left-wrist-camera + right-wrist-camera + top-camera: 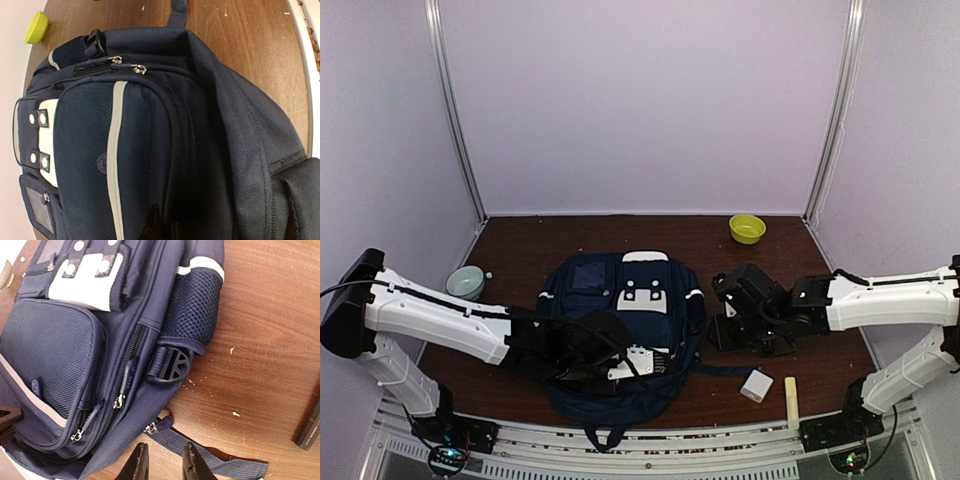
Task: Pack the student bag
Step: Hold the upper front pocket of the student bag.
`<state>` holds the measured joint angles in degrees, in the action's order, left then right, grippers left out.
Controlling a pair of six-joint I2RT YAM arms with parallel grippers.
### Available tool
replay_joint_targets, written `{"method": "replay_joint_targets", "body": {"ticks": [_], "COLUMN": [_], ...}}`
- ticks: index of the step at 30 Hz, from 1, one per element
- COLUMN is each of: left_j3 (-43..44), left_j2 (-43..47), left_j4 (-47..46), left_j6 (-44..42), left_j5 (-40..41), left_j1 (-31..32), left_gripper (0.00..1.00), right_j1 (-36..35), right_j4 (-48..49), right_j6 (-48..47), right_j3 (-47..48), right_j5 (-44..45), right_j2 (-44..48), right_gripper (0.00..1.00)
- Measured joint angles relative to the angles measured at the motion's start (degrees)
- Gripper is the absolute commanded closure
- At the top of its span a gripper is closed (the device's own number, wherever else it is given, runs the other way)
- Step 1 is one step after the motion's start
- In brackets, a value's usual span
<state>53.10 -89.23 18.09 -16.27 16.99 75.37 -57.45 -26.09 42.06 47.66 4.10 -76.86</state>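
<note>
The left hand (162,227) is closed tight, fingertips on the backpack (150,150); the right hand (165,462) stands slightly open, empty, above a strap (225,465) on the worktop (265,340).

The top external view looks down from above and behind the near edge of the table (540,240), taking in all of it. Both wrist cameras sit close over the student bag (150,150). The left one faces the far right corner, sharing the green bowl (37,26) with the top view, and the right one faces the bag's right side.
</note>
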Motion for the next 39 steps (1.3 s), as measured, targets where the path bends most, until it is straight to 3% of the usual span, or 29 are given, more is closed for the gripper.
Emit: {"method": "replay_joint_targets", "body": {"ticks": [4,15,31,39], "left_j3": [0.02,0.02,-2.12,-5.03], "left_j2": [1.29,8.96,12.96,15.78], "left_j4": [0.09,0.0,-1.18,-3.39], "left_j6": [-0.2,1.38,3.98,6.88], "left_j5": [0.55,3.08,2.8,0.74], "left_j1": [0.0,-1.73,-3.04,-4.55], "left_gripper": [1.0,1.0,1.0,1.0], "right_j1": [0.0,0.0,8.15,10.12], "right_j4": [0.79,6.43,23.69,35.01], "right_j6": [-0.92,-1.64,2.56,12.09], "right_j3": [0.0,0.63,-0.11,-5.31], "right_j5": [-0.26,-5.55,-20.26,-26.27], "right_j2": [0.96,1.14,-5.77,-9.11], "right_gripper": [0.73,0.49,0.55,0.57]}}
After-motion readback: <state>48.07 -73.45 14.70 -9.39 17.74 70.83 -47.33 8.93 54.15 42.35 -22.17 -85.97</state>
